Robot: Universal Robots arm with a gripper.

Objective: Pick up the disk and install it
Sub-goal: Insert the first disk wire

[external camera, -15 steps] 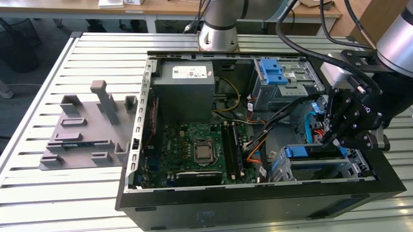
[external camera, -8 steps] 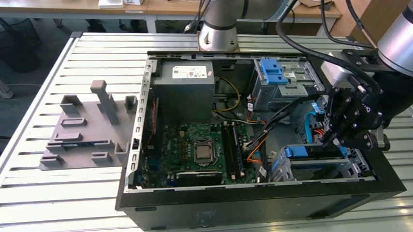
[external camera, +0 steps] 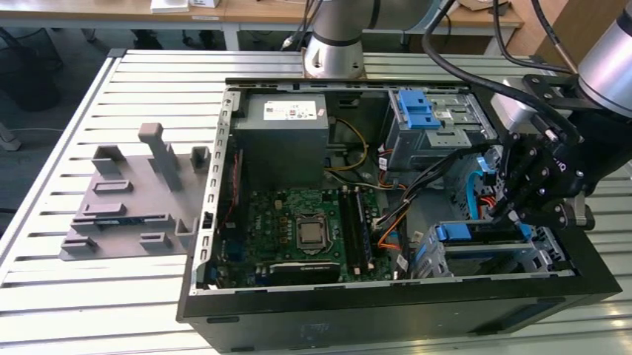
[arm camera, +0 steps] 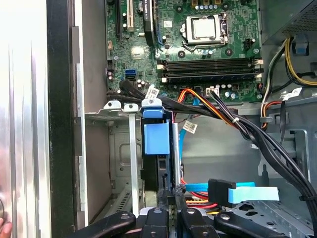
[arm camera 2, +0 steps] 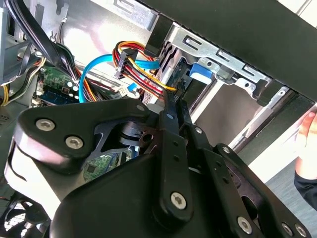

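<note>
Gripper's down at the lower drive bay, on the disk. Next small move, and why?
Probably a short, slow push along the slot. In the first wrist view the disk stands on edge in the grey drive bay, with the gripper at its near edge. I cannot tell whether it is fully seated, and the blue cable lies close beside it.

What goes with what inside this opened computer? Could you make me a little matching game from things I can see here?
Things:
1. gripper
2. grey power-supply box
3. grey plastic fixture
4. processor socket

Places:
A. outside the case, on the slatted table, toward the exterior view's left
B. middle of the green motherboard
C. over the drive cage with the blue tab, toward the exterior view's right
D. far corner of the case, white sticker on top

Pairs: 1-C, 2-D, 3-A, 4-B
</note>
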